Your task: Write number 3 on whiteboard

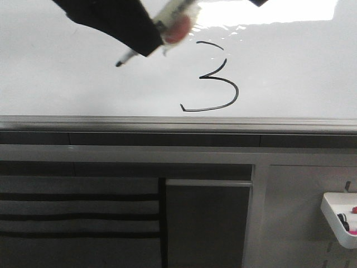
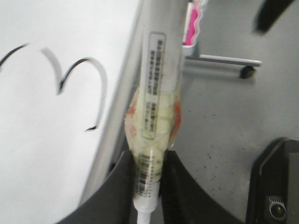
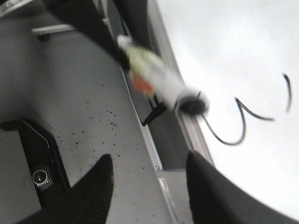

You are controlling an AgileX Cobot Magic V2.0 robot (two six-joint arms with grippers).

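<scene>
Here, in the front view, a black number 3 [image 1: 212, 78] sat right of centre on the glossy whiteboard [image 1: 67, 84], its top stroke slightly separate from the lower loop. At upper left of the frame, the left gripper [image 1: 148, 39] was clamped on a black marker [image 1: 159, 30], tip off the board, left of the numeral. The right gripper [image 3: 149, 186] stood spread apart, holding nothing. A likely risk: the uncapped tip could brush the board and leave a stray mark beside the numeral.
</scene>
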